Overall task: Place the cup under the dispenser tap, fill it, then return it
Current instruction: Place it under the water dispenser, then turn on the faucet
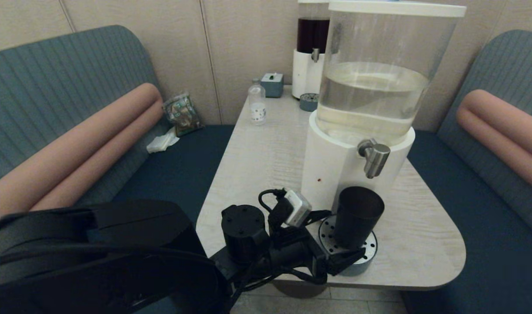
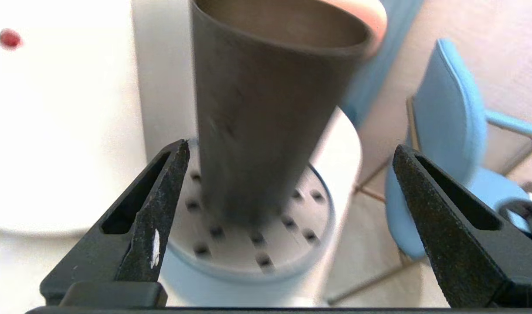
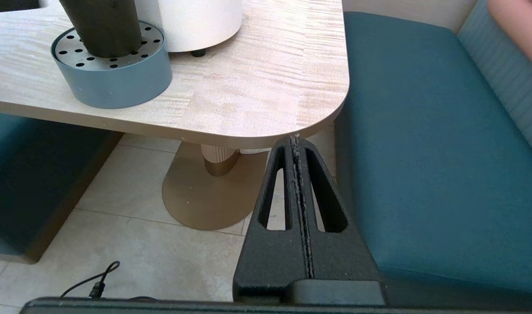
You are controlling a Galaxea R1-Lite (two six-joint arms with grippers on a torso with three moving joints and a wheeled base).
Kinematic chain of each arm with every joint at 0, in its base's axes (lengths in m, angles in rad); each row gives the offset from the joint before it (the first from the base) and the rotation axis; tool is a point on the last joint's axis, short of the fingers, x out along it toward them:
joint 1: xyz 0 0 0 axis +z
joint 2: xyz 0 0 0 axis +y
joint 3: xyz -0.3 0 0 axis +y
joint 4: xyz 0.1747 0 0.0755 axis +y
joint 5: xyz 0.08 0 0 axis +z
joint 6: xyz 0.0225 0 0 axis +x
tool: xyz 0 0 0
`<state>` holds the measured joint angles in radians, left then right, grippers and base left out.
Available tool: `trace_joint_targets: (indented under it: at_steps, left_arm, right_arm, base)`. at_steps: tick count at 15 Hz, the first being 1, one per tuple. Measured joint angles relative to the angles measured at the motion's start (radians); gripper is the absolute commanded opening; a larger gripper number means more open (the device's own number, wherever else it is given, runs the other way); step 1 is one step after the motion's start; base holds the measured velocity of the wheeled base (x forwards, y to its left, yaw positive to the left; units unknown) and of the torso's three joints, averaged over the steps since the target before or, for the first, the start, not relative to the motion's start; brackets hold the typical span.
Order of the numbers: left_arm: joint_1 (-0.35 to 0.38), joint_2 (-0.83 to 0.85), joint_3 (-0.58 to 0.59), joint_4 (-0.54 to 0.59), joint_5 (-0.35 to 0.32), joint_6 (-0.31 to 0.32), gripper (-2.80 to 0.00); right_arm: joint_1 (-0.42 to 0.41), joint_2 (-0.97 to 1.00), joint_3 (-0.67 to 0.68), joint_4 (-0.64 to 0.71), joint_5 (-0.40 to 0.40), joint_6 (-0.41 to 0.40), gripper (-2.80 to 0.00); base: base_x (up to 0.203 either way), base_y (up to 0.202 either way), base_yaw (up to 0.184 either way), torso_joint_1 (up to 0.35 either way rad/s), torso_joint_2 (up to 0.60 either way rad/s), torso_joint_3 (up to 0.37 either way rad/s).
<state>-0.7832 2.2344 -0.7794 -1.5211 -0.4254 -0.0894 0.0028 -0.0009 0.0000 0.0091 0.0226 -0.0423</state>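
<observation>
On the perforated drip tray (image 1: 367, 249) at the near edge of the table (image 1: 257, 157), the cup (image 1: 357, 216) is standing free while I am hovering beside it.

My left gripper (image 2: 287, 226) is reaching in from the near left with its jaws spread wide, one finger on each side of the cup's lower body and, as far as I can judge, neither touching it. The cup is sitting below the dispenser tap (image 1: 374, 158), its mouth roughly under the spout but perhaps offset a little to the left. If so, I am risking a stream that clips the rim or misses, and a careless finger could be tipping the narrow-based cup over. My right gripper (image 3: 297, 192) is idling low off the table's near right corner, jaws pressed together.
</observation>
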Motion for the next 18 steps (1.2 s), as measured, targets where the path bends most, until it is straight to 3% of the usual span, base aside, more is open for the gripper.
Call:
trace_joint_targets:
  at_steps: [8,9,11,13,16,18]
  left_arm:
    - [-0.005,-0.270,0.328,-0.001,-0.015,-0.002,0.00]
    - [-0.005,-0.316,0.377,0.000,-0.017,-0.002,-2.80]
    - [-0.006,-0.429,0.466,0.000,-0.011,-0.007,-2.80]
    - [-0.004,-0.564,0.531,-0.001,0.052,-0.033,-2.80]
    - [0.023,-0.787,0.555,-0.001,0.278,-0.093,-2.80]
    - [0.127,-0.956,0.563,0.001,0.419,-0.127,-2.80]
  right_arm:
    - [0.000,0.000,0.000,0.000,0.000,0.000,-2.80]
    - [0.000,0.000,0.000,0.000,0.000,0.000,-2.80]
    - [0.000,0.000,0.000,0.000,0.000,0.000,-2.80]
    - [0.000,0.000,0.000,0.000,0.000,0.000,-2.80]
    - [0.000,0.000,0.000,0.000,0.000,0.000,-2.80]
    - [0.000,0.000,0.000,0.000,0.000,0.000,-2.80]
  base:
    - [0.000,0.000,0.000,0.000,0.00,0.000]
    - [0.000,0.000,0.000,0.000,0.00,0.000]
    - [0.000,0.000,0.000,0.000,0.00,0.000]
    - [0.000,0.000,0.000,0.000,0.00,0.000]
    - [0.000,0.000,0.000,0.000,0.00,0.000]
    - [0.000,0.000,0.000,0.000,0.00,0.000]
